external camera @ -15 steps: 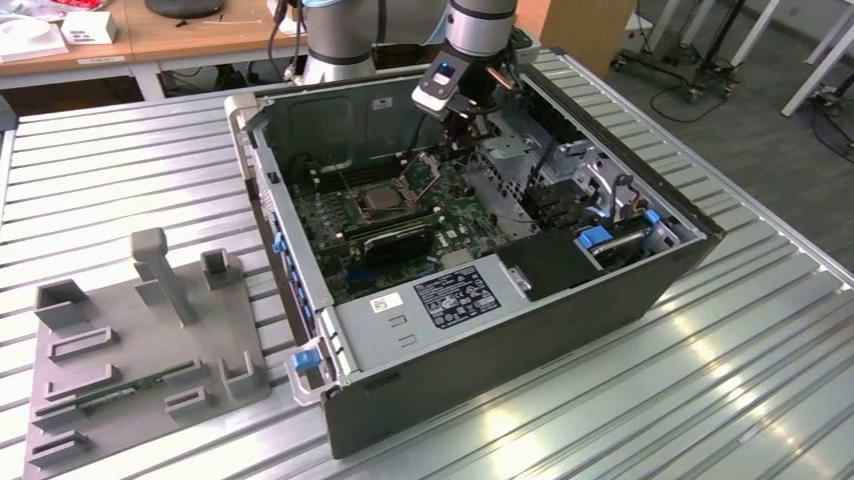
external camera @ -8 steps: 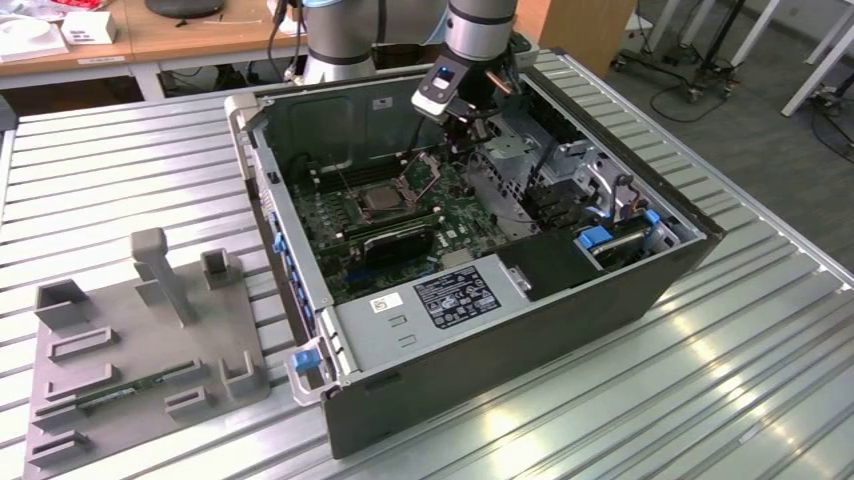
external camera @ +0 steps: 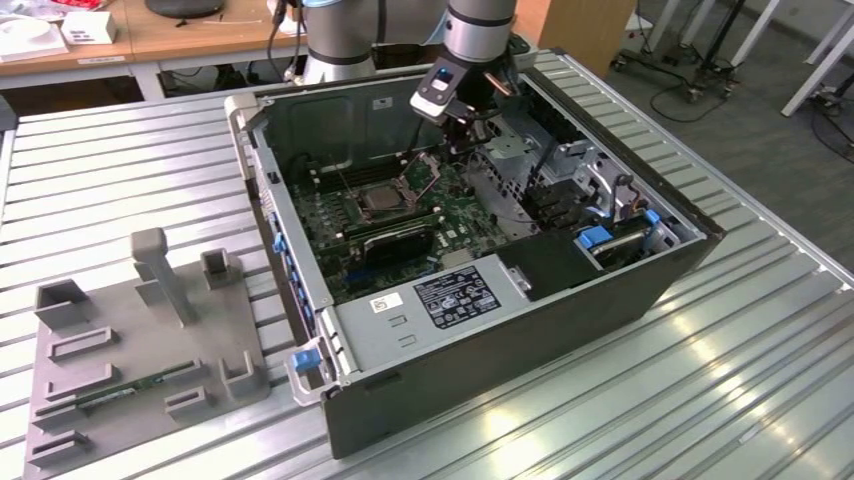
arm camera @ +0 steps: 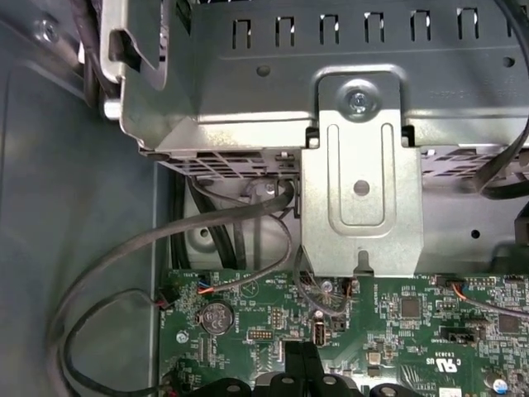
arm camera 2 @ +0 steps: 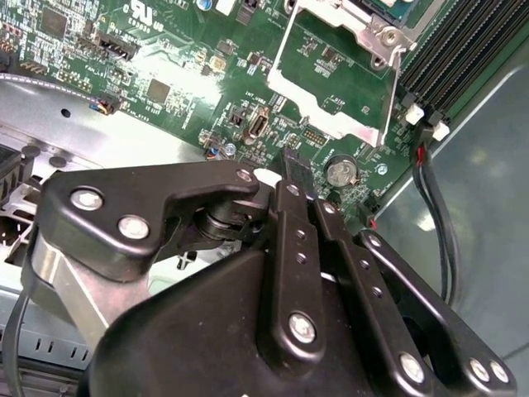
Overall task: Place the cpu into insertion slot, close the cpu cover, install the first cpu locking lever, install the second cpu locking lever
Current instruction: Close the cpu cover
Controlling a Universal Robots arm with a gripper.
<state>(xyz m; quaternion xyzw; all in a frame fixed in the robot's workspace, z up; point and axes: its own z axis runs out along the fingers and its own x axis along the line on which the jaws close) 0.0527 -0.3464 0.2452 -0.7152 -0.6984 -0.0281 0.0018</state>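
Silvery cpu cover (external camera: 424, 177) stands tilted up off the insertion slot (external camera: 379, 203) in the exterior view, inside the open pc case (external camera: 534, 300) on the ribbed metal worktop (external camera: 747, 380). The claw (external camera: 462, 143) hangs just beside the raised cover, on the exterior view's right. Second wrist view: the claw (arm camera 2: 293, 164) is pinched together on nothing, over the green motherboard (arm camera 2: 182, 91), with the cover's frame near the tips but not touching. First wrist view: the tips are together above the board, near a coin battery (arm camera: 216, 316).
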